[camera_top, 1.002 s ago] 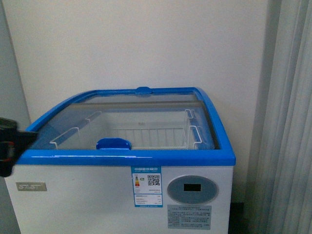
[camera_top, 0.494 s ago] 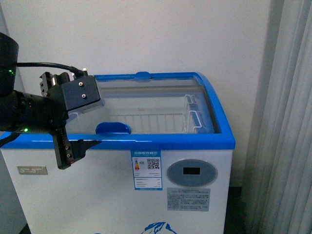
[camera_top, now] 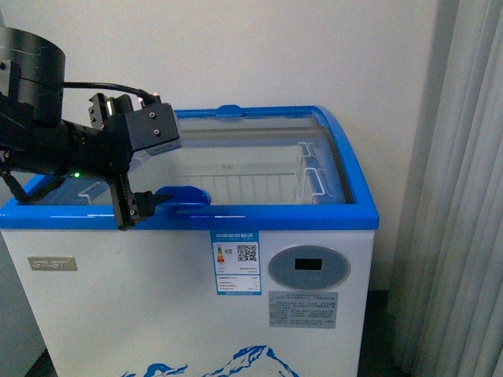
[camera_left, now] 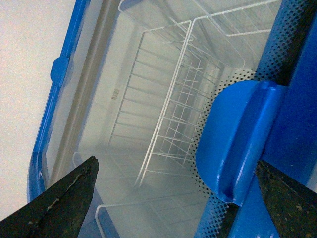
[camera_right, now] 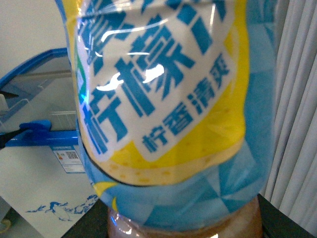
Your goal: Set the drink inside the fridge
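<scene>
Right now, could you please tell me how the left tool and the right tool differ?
The left tool is open and empty; the right tool seems shut on the drink, which fills its view. The left tool reaches over the fridge with one finger at the lid handle; the right tool sits back from it. Both face the fridge.

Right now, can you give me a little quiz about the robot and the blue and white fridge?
1. True or false: the left gripper is open at the lid handle.
2. What sits inside the fridge? A: a wire basket. B: a cat. C: a pan.
3. Fill in: the drink bottle has a label that is blue and ____.
Key: 1 true; 2 A; 3 yellow.
</scene>
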You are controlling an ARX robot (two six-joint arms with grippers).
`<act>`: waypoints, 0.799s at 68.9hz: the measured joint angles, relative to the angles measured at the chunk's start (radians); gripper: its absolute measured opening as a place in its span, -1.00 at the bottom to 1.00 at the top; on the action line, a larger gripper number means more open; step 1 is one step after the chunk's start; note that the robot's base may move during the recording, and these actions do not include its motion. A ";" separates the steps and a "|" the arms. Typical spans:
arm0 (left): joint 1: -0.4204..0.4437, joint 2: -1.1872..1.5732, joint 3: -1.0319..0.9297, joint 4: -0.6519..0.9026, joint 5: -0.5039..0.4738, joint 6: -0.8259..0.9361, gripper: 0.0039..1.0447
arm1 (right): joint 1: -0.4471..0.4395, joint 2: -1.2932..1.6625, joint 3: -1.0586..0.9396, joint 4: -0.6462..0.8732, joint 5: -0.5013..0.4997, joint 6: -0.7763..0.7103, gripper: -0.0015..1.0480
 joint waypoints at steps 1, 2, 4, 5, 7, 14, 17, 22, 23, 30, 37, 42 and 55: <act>0.000 0.009 0.010 -0.005 0.000 0.000 0.85 | 0.000 0.000 0.000 0.000 0.000 0.000 -0.22; 0.000 0.016 0.016 -0.008 0.000 -0.001 0.85 | 0.000 0.000 0.000 0.000 0.000 0.000 -0.22; 0.000 0.030 0.036 -0.016 0.005 -0.002 0.85 | 0.000 0.000 0.000 0.000 0.000 0.000 -0.22; 0.000 0.034 0.044 -0.019 0.005 -0.002 0.85 | 0.000 0.000 0.000 0.000 0.000 0.000 -0.22; 0.000 0.049 0.069 -0.031 0.005 -0.002 0.85 | 0.000 0.000 0.000 0.000 0.000 0.000 -0.22; 0.000 0.107 0.168 -0.052 0.008 -0.008 0.85 | 0.000 0.000 0.000 0.000 0.000 0.000 -0.22; -0.002 0.140 0.224 -0.053 0.002 -0.012 0.85 | 0.000 0.000 0.000 0.000 0.000 0.000 -0.22; -0.005 0.212 0.350 -0.065 -0.036 -0.017 0.85 | 0.000 0.000 0.000 0.000 0.000 0.000 -0.22; -0.006 0.225 0.372 -0.068 -0.045 -0.018 0.85 | 0.000 0.000 0.000 0.000 0.000 0.000 -0.22; -0.017 0.354 0.599 -0.098 -0.130 -0.043 0.85 | 0.000 0.000 0.000 0.000 0.000 0.000 -0.22; -0.023 0.534 0.923 -0.192 -0.256 -0.087 0.85 | 0.000 0.000 0.000 0.000 0.000 0.000 -0.22; -0.025 0.605 1.043 -0.195 -0.311 -0.156 0.85 | 0.000 0.000 0.000 0.000 0.002 0.000 -0.22; -0.042 0.703 1.210 -0.171 -0.462 -0.336 0.85 | 0.000 0.000 0.000 0.000 -0.001 0.000 -0.22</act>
